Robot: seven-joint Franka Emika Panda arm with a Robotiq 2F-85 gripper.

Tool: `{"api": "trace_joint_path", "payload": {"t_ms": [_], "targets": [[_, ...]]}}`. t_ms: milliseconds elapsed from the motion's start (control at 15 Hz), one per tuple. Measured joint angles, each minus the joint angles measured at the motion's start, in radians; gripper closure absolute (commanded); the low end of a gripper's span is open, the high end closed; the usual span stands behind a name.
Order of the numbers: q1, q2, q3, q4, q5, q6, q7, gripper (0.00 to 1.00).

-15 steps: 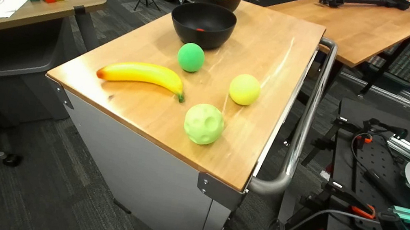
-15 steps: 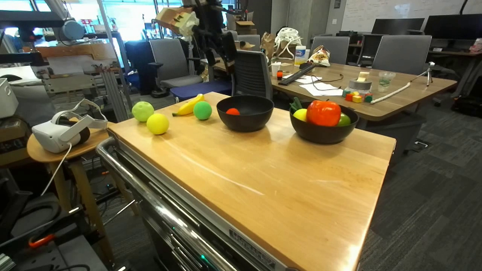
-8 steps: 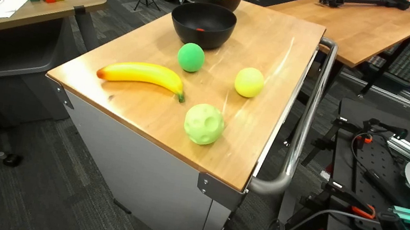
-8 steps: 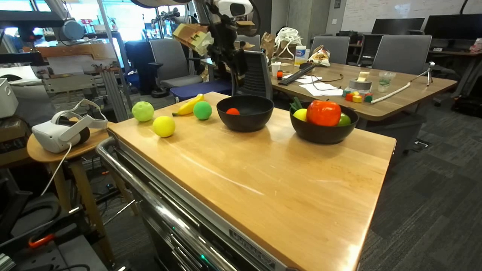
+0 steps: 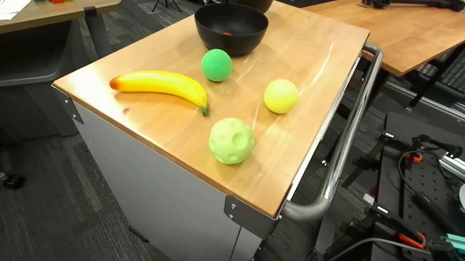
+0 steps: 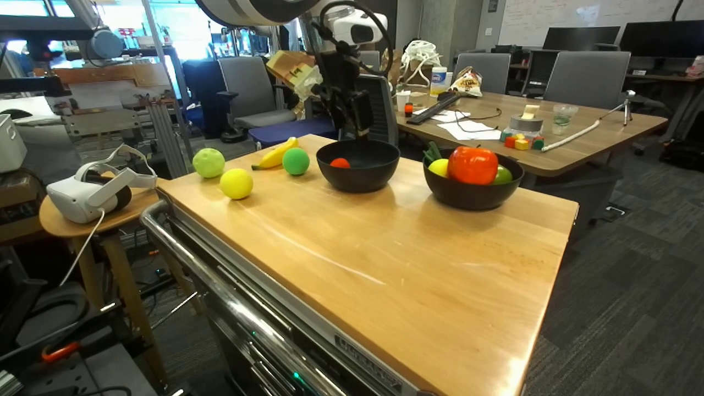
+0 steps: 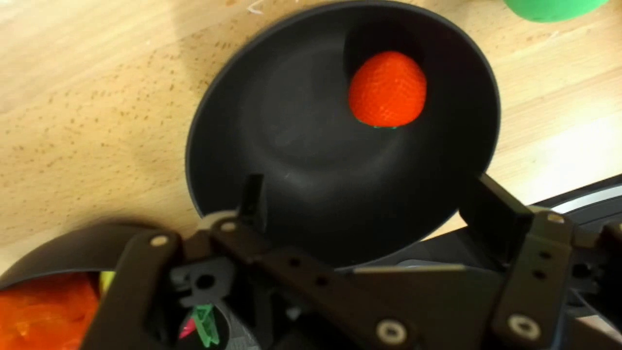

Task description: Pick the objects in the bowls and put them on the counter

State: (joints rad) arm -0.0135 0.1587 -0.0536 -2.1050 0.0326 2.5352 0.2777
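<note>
A red strawberry-like fruit [image 7: 388, 90] lies in a black bowl [image 6: 357, 179], off-centre against its inner wall. My gripper [image 7: 371, 201] hangs over that bowl's rim side, jaws wide apart and nothing between them. In the wrist view the fruit is ahead of the fingers [image 7: 252, 199], not touched. The second black bowl [image 6: 473, 199] holds a large orange-red fruit [image 6: 473, 165], a yellow fruit [image 6: 438, 167] and a green one [image 6: 502, 175]. On the wooden counter [image 6: 341, 247] rest a banana [image 5: 160, 82], a green ball [image 5: 216, 65], a yellow ball [image 5: 281, 96] and a dimpled pale green ball [image 5: 231, 141].
A metal rail handle [image 5: 348, 135] runs along one counter side. The two bowls stand close together. A wooden table [image 6: 550, 132] with blocks, tape and papers is beyond the counter. A stool [image 6: 60, 217] with a white headset [image 6: 91, 192] stands near a counter corner.
The arm has come down and across to the bowl with the red fruit, its jaws staying open. The yellow ball has rolled a little across the counter, then slightly back.
</note>
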Motion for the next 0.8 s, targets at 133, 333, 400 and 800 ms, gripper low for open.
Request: {"api": "trace_joint_path", "payload": {"t_ms": [133, 333, 400, 800], "targets": [[-0.006, 0.019, -0.006, 0.000, 0.023, 0.000, 0.008, 0.00], [-0.012, 0.055, -0.008, 0.004, 0.057, 0.001, 0.025, 0.00], [-0.013, 0.068, -0.008, 0.005, 0.072, 0.001, 0.029, 0.00], [-0.013, 0.140, -0.004, 0.043, 0.149, -0.003, 0.037, 0.00]]}}
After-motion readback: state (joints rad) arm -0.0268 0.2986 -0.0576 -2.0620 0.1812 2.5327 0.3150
